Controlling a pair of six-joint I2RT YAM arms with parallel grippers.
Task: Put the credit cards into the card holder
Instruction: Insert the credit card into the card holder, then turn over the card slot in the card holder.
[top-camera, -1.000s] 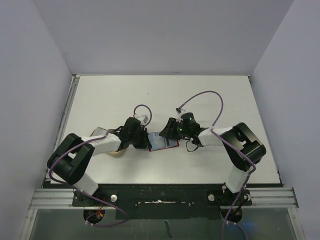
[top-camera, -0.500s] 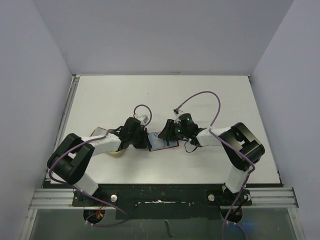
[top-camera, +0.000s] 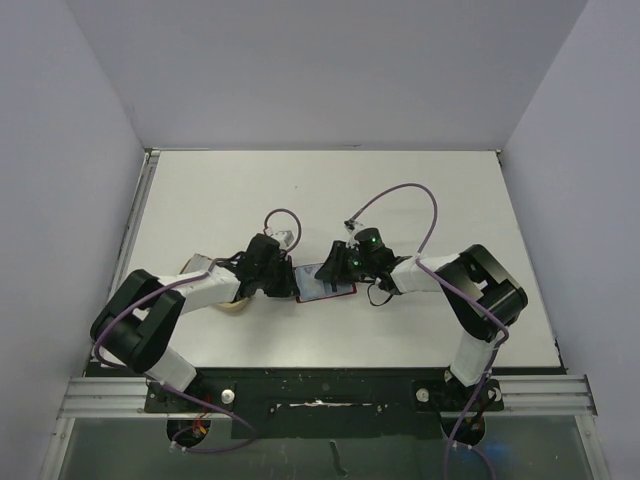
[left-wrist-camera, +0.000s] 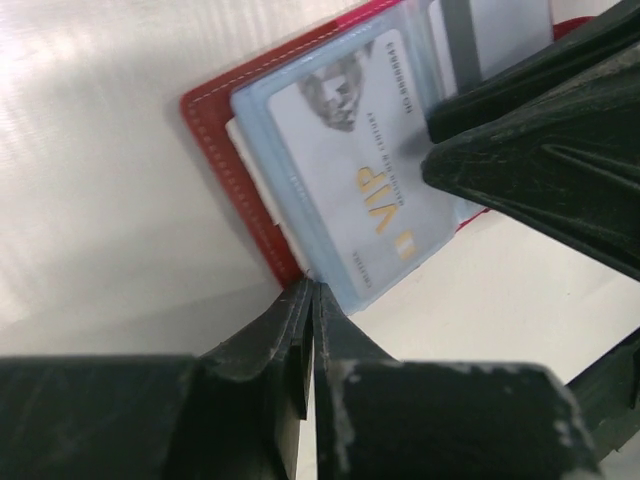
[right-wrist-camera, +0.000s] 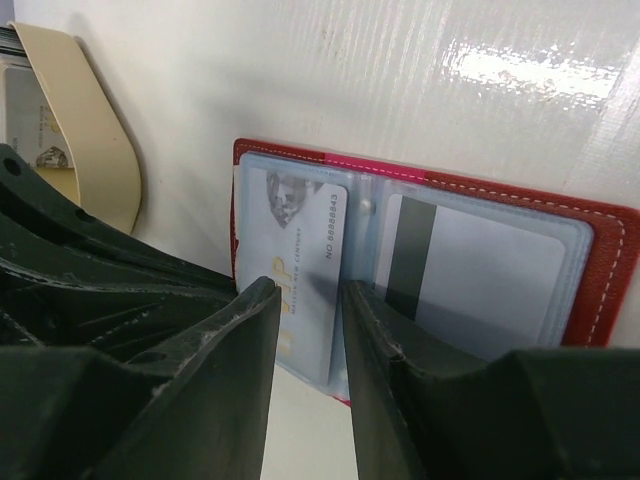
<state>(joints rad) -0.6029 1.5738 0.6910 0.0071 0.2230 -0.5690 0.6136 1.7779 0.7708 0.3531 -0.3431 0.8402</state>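
Observation:
The red card holder (top-camera: 328, 291) lies open between my two grippers. In the right wrist view its red border (right-wrist-camera: 600, 280) frames clear sleeves. A pale VIP credit card (right-wrist-camera: 295, 230) lies in the left sleeve and a second card (right-wrist-camera: 480, 270) with a black stripe lies in the right sleeve. My right gripper (right-wrist-camera: 308, 288) is slightly open, its fingertips resting over the VIP card. My left gripper (left-wrist-camera: 313, 292) is shut, its tips touching the card holder's near corner (left-wrist-camera: 215, 150); nothing shows between them. From above, the left gripper (top-camera: 293, 283) is at the holder's left edge and the right gripper (top-camera: 333, 270) is over it.
A tan oval dish (right-wrist-camera: 95, 140) sits left of the card holder, with another card (right-wrist-camera: 20, 100) showing inside it. From above, the dish (top-camera: 232, 306) is mostly hidden under the left arm. White walls enclose the table on three sides.
My right gripper has shifted slightly left over the card holder. The left gripper and the holder have stayed where they were.

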